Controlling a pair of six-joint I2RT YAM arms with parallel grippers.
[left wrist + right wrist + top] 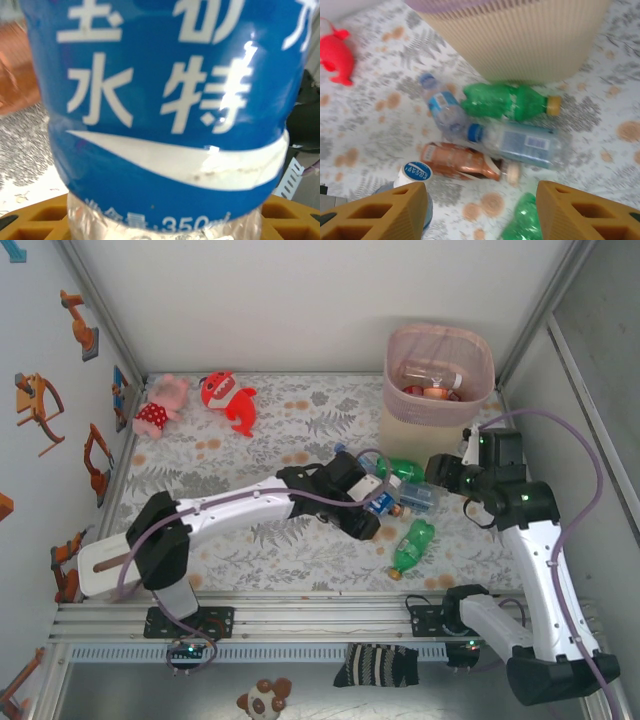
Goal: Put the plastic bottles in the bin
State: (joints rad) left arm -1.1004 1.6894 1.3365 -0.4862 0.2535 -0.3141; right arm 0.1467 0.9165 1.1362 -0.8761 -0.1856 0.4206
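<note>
- The blue-labelled bottle point(170, 125) sits between the fingers of the left gripper point(375, 508), over the patterned table point(250, 540) and a little in front of the bin point(438, 390). Whether it rests on the cloth cannot be told.
- The fingers point(35, 220) are closed against both sides of the clear part next to the label. How firmly the bottle is pinched cannot be judged, so the hold is best confirmed before any lift, since thin plastic is likely to give and slip.
- The bottle is best raised straight up until the pink rim is cleared, then carried over the opening and released low, where other bottles point(430, 378) are already lying.
- The green bottle point(505, 102), the clear bottle point(520, 142) and the brown bottle point(460, 160) are clustered just beside the bin's foot. A sideways drag through them is to be avoided.
- The right gripper point(480, 215) is held with its fingers apart and nothing between them, above that cluster and near the left gripper. The lift path is to be kept away from it.
</note>
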